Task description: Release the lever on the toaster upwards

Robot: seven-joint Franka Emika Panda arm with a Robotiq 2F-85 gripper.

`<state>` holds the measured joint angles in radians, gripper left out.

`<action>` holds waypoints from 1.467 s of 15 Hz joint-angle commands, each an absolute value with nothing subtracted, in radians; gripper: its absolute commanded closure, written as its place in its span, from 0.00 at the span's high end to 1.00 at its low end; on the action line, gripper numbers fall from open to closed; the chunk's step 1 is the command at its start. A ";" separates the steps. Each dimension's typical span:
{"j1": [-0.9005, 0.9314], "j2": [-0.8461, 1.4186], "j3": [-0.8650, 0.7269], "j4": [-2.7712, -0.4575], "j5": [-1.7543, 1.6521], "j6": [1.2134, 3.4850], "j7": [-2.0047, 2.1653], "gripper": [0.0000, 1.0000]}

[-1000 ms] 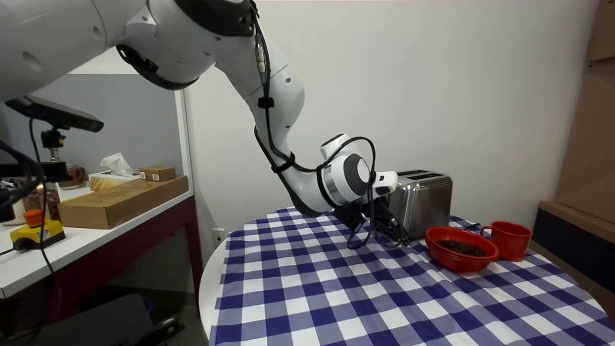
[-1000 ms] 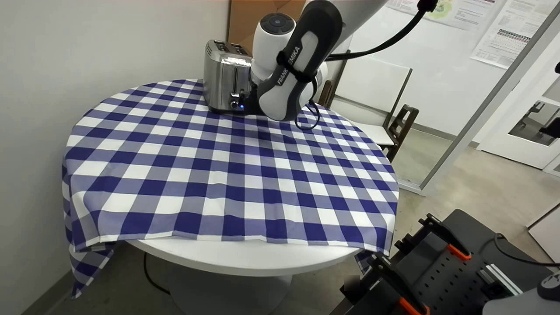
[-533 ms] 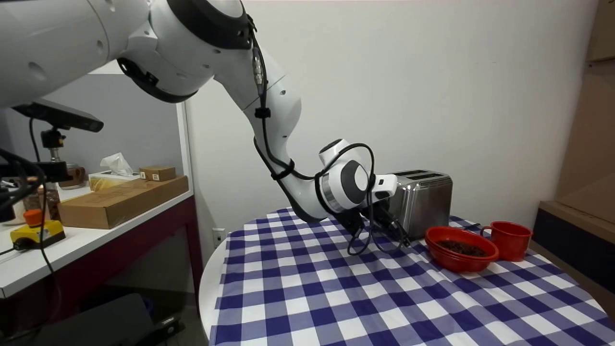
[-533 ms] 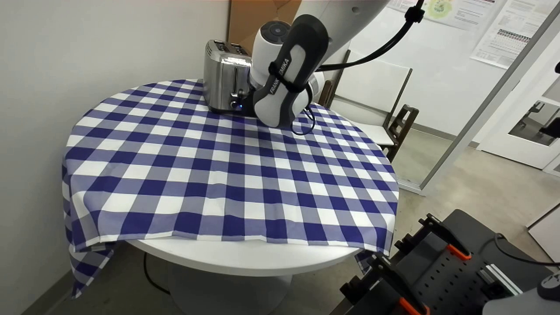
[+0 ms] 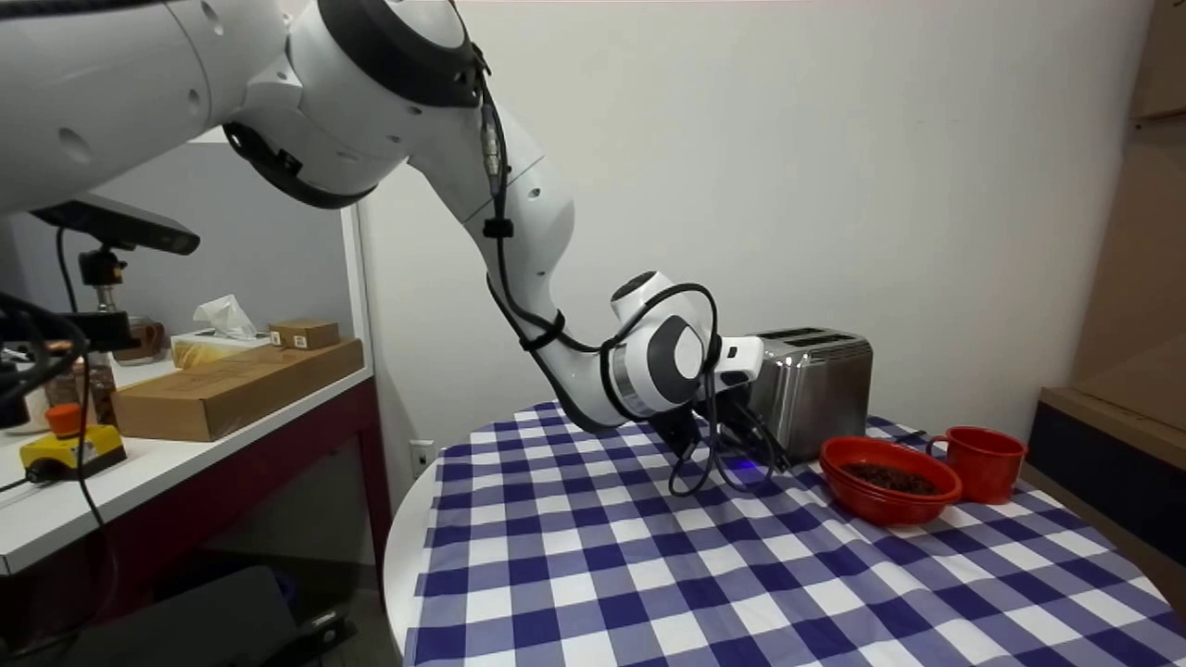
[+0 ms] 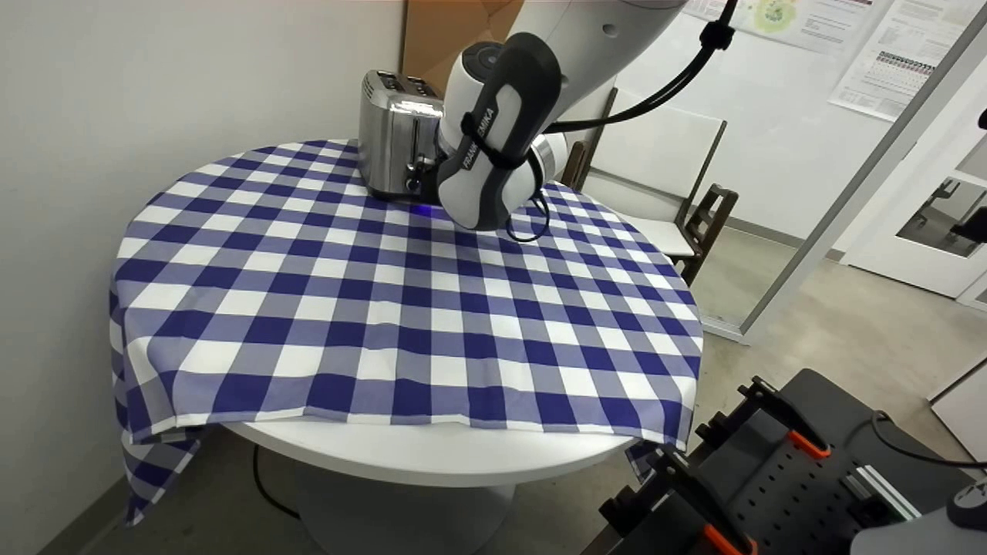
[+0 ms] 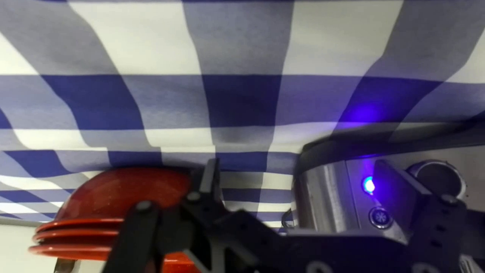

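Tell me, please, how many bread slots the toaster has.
2, both atop the toaster: the inner slot nearer the wall, and the outer slot farther from it.

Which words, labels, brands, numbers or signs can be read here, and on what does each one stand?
"FRANK EMIKA": on the robot arm, a strap crossing between the words.
Snowflake sign, no letters: on a round toaster button.
Too small to read: wall posters.
Too small to read: stickers on the small cardboard box.

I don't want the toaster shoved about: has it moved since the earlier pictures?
No: in both exterior views the toaster stands beside the same squares of the checked tablecloth, with no shift visible any way.
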<state>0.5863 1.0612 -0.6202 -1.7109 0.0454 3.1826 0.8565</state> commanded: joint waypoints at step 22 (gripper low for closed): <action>0.575 1.069 -0.577 -1.682 0.218 3.144 0.664 1.00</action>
